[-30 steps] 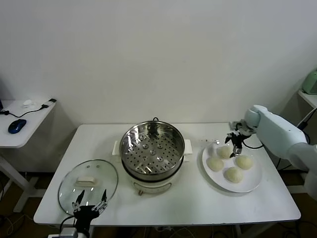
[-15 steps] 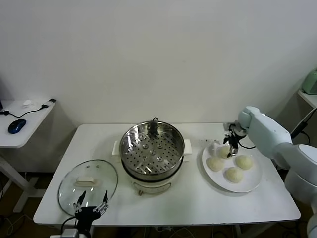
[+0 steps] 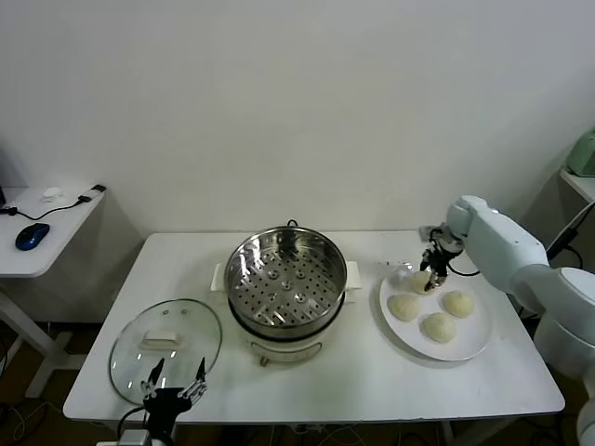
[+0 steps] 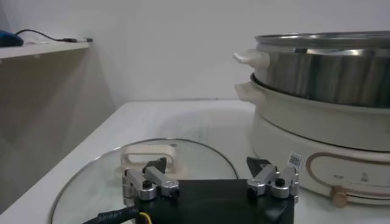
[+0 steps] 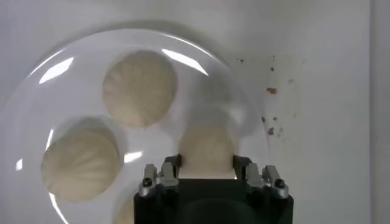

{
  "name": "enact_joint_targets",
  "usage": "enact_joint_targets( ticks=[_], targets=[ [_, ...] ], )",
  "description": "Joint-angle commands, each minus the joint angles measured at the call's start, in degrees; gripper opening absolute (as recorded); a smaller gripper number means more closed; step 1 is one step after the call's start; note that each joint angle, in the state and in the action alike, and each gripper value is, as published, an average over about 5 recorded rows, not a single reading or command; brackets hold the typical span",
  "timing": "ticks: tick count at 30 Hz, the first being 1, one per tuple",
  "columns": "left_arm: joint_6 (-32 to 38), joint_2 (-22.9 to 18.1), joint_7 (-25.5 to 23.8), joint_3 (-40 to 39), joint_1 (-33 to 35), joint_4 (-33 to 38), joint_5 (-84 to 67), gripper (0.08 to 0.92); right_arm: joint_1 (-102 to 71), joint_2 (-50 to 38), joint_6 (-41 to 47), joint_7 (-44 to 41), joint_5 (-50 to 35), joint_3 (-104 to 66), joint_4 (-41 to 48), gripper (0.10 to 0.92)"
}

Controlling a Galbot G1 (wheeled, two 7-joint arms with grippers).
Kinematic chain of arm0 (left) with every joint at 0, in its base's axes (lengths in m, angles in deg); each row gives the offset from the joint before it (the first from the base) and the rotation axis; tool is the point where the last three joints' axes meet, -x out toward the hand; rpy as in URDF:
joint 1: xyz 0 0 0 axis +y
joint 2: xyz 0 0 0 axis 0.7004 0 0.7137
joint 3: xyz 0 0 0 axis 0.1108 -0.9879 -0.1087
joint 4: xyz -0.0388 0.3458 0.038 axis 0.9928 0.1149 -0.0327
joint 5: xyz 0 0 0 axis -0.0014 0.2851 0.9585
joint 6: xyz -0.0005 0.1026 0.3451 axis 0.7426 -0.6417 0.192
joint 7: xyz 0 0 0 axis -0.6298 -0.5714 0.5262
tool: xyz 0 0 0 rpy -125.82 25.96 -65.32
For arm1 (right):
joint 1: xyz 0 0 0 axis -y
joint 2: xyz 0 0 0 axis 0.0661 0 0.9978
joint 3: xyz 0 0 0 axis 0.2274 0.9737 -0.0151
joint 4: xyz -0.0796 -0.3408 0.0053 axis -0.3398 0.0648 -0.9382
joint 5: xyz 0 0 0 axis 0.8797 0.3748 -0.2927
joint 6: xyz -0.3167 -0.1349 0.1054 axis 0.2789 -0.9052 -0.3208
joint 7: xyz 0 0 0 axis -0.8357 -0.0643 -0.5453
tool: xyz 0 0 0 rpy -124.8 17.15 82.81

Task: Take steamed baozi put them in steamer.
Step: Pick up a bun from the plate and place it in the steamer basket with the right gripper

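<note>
Right wrist view: one baozi [image 5: 207,149] was pinched between the right gripper [image 5: 207,178] fingers above the plate [image 5: 36,91], ready for carrying to the steamer [image 3: 286,279].

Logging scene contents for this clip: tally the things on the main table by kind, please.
Steamed baozi: 4
Steamer: 1
Glass lid: 1
White plate: 1
Total: 7
</note>
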Motion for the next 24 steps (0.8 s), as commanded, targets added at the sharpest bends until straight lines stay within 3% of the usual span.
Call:
enact_joint_targets(
  ticks=[1,8,13,17,24],
  targets=[
    [-0.2,-0.2,0.0,-0.2,0.0,1.0,-0.2,0.823,19.1,-3.0,-1.5,-2.3,-11.9,18.7,-17.5,0.561],
    [-0.3,0.1,0.0,0.1,0.4,2.4,-0.2,0.823,41.1,4.9,-6.0,-4.8,-24.9,29.7,-33.0,0.56],
    [-0.5,0.3,0.1,0.3,0.3,3.0,-0.3,0.823,47.1,10.8,-12.5,-2.7,-26.0,31.8,-47.7,0.56],
    [-0.6,0.4,0.1,0.2,0.2,3.1,-0.2,0.823,41.3,14.1,-23.5,1.7,-14.8,31.3,-48.5,0.56],
    [-1.1,0.3,0.1,0.1,0.5,4.0,-0.2,0.823,23.6,16.7,-35.4,7.8,10.4,20.7,-36.9,0.56]
  ],
)
